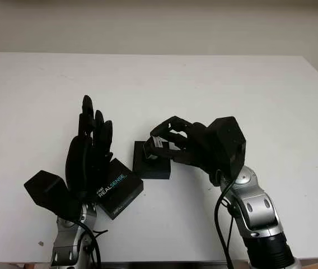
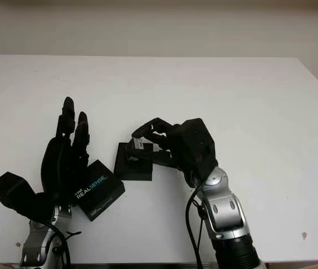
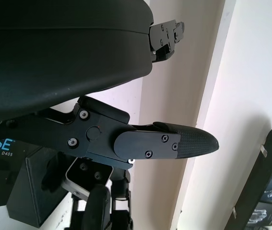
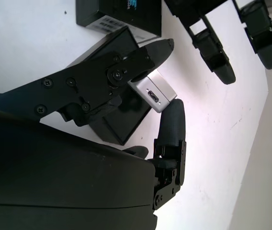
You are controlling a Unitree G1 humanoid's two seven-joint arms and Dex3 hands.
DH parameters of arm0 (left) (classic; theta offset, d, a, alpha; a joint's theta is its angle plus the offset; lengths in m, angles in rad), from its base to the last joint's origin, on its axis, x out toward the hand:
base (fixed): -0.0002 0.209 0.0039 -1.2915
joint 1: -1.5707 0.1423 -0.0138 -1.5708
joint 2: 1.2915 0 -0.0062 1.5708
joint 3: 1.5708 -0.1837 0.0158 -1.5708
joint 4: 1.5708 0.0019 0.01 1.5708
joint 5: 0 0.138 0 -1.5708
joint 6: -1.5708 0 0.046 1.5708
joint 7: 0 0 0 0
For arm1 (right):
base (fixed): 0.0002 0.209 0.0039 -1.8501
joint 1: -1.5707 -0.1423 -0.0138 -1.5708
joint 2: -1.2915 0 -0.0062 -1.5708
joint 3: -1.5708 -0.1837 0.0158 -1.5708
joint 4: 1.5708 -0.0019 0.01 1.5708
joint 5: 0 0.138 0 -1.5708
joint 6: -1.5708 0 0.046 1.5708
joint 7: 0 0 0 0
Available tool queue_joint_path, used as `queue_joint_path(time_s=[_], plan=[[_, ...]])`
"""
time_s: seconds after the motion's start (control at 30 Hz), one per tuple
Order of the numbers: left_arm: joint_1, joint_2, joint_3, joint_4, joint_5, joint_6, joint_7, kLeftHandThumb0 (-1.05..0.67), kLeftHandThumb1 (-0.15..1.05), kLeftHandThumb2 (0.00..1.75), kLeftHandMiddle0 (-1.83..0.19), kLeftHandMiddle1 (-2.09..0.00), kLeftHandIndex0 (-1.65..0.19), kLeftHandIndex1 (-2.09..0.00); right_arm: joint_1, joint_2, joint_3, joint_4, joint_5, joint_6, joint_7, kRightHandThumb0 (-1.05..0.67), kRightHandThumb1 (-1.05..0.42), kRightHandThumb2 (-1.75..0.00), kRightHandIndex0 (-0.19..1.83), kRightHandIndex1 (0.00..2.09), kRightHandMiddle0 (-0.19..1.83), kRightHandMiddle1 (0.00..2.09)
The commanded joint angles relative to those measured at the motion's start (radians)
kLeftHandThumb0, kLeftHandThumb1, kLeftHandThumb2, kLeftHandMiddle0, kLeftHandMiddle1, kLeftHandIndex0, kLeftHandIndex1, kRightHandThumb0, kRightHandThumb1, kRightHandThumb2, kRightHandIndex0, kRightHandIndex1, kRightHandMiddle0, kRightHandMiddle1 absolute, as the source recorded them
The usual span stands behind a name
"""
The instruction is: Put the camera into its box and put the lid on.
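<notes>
A small silver camera (image 4: 155, 91) is pinched between the fingers of my right hand (image 1: 163, 143), just above the open black box (image 1: 151, 164) at the table's middle. The camera (image 1: 157, 143) looks tilted, and how far it reaches into the box is hidden by the fingers. The black lid (image 1: 119, 188), printed REALSENSE, lies flat on the table just left of the box. My left hand (image 1: 90, 141) stands open and upright over the lid's left part, holding nothing. In the left wrist view the camera (image 3: 85, 175) sits beyond the box (image 3: 33, 194).
The white table (image 1: 215, 89) stretches wide behind and to both sides of the hands. A cable hangs along my right forearm (image 1: 257, 216) near the table's front edge. A wall runs along the table's far edge.
</notes>
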Motion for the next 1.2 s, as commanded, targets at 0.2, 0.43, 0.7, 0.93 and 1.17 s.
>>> queue_joint_path(time_s=[0.2, 0.43, 0.7, 0.93, 1.17], plan=[[0.003, 0.001, -0.001, 0.008, -0.004, 0.002, -0.008, -0.77, 1.05, 0.34, 0.19, 0.0, 0.19, 0.0, 0.014, 0.041, -0.023, 0.013, 0.059, 0.013, -0.04, -0.43, -1.02, -0.06, 0.22, 0.22, 0.19, 1.67], [0.002, 0.007, 0.0, 0.014, 0.004, -0.005, -0.011, -0.76, 1.05, 0.35, 0.19, 0.0, 0.19, 0.0, 0.016, 0.047, -0.027, 0.021, 0.077, 0.008, -0.059, -0.43, -1.03, -0.06, 0.24, 0.21, 0.18, 1.68], [0.001, 0.001, 0.002, 0.016, -0.008, -0.005, -0.014, -0.75, 1.05, 0.34, 0.19, 0.0, 0.19, 0.0, 0.049, 0.034, 0.032, 0.025, 0.024, -0.069, -0.102, -0.44, -1.02, -0.05, 0.25, 0.19, 0.19, 1.71], [0.003, 0.005, 0.001, 0.013, -0.006, -0.003, -0.016, -0.75, 1.05, 0.35, 0.19, 0.0, 0.19, 0.0, 0.089, 0.046, 0.072, 0.042, -0.012, -0.151, -0.119, -0.45, -1.02, -0.06, 0.24, 0.17, 0.18, 1.8], [0.004, 0.005, 0.001, 0.015, -0.005, -0.006, -0.015, -0.76, 1.05, 0.35, 0.19, 0.0, 0.19, 0.0, 0.082, -0.003, 0.115, 0.053, -0.064, -0.244, -0.102, -0.47, -1.03, -0.06, 0.23, 0.17, 0.15, 1.82]])
